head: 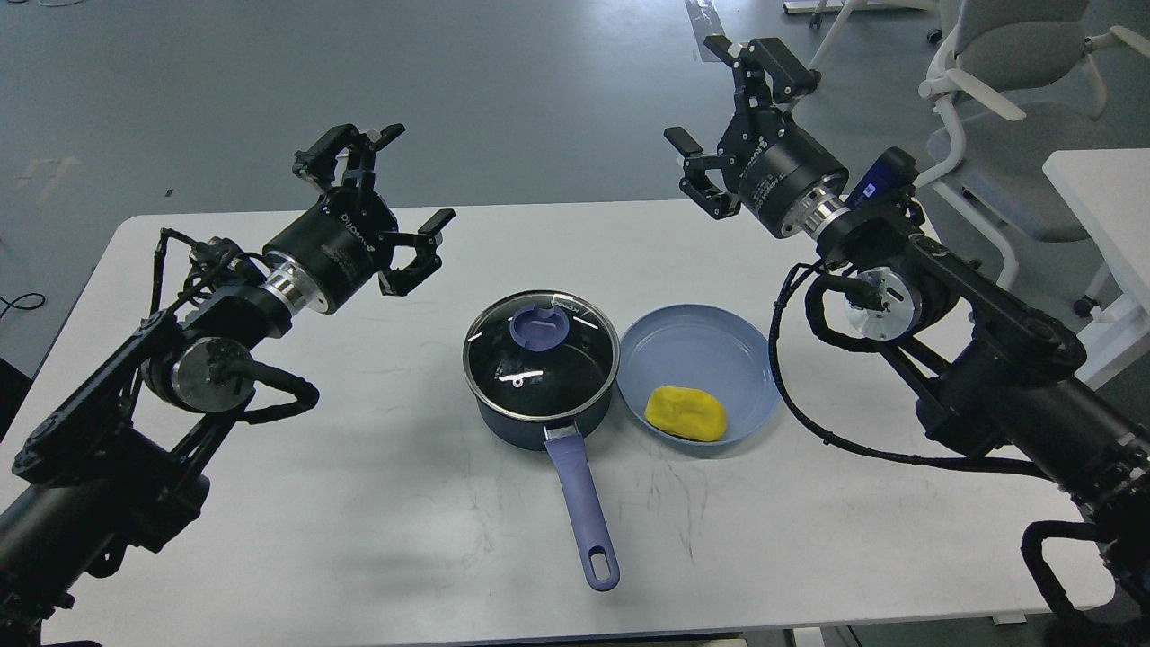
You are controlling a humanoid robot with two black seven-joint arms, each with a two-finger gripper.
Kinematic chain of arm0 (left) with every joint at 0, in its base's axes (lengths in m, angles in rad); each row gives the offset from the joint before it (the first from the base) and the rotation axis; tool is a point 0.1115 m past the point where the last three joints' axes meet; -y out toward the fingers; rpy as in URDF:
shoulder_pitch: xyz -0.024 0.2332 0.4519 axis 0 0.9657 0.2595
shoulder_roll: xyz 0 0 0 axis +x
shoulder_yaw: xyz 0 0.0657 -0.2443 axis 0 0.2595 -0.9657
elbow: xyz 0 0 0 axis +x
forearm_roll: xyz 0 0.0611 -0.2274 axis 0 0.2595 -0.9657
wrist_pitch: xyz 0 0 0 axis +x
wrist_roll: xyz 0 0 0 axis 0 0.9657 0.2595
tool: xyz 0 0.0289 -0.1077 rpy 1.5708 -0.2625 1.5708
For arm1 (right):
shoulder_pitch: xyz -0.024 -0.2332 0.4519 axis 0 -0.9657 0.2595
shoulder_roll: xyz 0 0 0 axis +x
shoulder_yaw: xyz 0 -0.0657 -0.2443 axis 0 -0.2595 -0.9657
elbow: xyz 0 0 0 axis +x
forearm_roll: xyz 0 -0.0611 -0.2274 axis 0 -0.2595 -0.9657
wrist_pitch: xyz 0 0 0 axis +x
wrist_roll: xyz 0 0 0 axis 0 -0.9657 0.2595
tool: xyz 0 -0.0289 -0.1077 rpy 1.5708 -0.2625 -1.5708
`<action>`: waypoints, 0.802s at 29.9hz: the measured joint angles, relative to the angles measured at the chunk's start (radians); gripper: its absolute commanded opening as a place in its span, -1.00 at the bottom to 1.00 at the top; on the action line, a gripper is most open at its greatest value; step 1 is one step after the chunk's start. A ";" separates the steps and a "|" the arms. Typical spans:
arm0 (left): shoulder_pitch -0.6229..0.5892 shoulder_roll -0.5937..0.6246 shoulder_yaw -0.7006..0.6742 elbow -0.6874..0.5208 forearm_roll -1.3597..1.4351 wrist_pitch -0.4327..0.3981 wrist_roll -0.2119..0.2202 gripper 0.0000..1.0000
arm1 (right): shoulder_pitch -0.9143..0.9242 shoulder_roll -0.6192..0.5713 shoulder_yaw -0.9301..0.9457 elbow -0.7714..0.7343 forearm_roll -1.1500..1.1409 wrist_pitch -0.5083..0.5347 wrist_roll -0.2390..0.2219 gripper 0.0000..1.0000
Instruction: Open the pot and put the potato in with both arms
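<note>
A dark blue pot (539, 409) with a long blue handle (584, 512) stands mid-table. Its glass lid (541, 352) with a blue knob (538, 327) is on. To its right a yellow potato (685, 412) lies in a light blue bowl (696, 346). My left gripper (391, 184) is open and empty, raised above the table up and left of the pot. My right gripper (714, 99) is open and empty, raised high behind the bowl.
The white table (359, 503) carries only the pot and bowl. A grey office chair (1006, 81) and a second white table (1101, 202) stand at the right, beyond my right arm.
</note>
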 measured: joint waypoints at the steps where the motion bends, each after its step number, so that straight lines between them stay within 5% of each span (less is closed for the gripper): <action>1: -0.005 0.002 0.000 -0.001 0.020 0.003 0.000 0.98 | 0.000 -0.001 0.000 0.000 0.000 0.000 0.001 1.00; 5: -0.032 0.005 0.006 -0.002 0.113 0.021 -0.014 0.98 | -0.003 -0.001 0.000 0.001 0.000 0.000 0.003 1.00; 10: -0.052 0.006 0.022 -0.003 0.301 0.026 -0.130 0.98 | -0.008 -0.003 0.003 0.002 0.000 0.000 0.004 1.00; 16: -0.057 -0.002 0.028 -0.022 0.602 0.042 -0.195 0.98 | -0.009 -0.009 0.011 0.003 0.000 -0.007 0.004 1.00; 20: -0.060 -0.007 0.058 -0.038 0.900 0.141 -0.284 0.98 | -0.015 -0.023 0.019 0.003 0.000 -0.008 0.004 1.00; 24: -0.106 -0.003 0.193 -0.042 1.131 0.275 -0.318 0.98 | -0.030 -0.031 0.051 0.002 0.000 -0.009 0.004 1.00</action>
